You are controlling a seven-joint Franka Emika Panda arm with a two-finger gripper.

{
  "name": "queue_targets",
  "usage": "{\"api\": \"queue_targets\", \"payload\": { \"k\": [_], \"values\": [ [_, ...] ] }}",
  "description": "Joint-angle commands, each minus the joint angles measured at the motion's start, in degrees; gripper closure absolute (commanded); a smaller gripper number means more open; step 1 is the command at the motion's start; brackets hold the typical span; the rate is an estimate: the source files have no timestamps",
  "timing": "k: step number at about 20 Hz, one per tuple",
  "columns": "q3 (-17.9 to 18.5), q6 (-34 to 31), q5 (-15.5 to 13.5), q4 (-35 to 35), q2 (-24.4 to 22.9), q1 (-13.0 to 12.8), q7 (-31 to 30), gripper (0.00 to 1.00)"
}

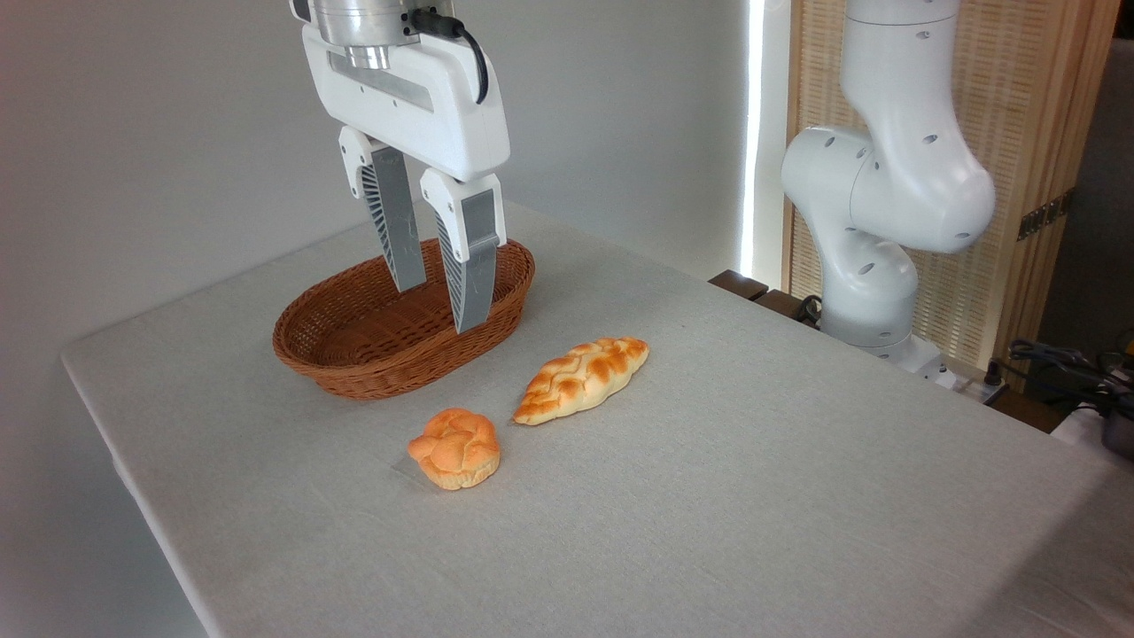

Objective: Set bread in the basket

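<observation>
Gripper [440,307] high in front of wicker basket [354,354], fingers [469,266] wide open, holding nothing. Knotted bun [455,448] on surface [709,496], in front of basket, near braided loaf [582,378].

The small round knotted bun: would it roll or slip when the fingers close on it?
The small round knotted orange-golden bun sits on a paler flat base, so rolling seems unlikely. Its knotted top probably gives grip. It looks light, so a push might slide it across the grey tablecloth.

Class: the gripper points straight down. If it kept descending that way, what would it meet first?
Most likely the knotted bun or the table by it: the open gripper hangs high in front of the basket, holding nothing. Depth from one view is uncertain.
</observation>
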Motion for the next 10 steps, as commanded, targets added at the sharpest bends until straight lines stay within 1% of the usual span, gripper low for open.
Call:
{"api": "queue_targets", "payload": {
  "k": [1,10],
  "values": [
    [-0.1,-1.3,-0.6,0.1,-0.2,0.8,0.0,0.00],
    [-0.2,-1.3,-0.9,0.0,-0.4,0.6,0.1,0.00]
  ]
}}
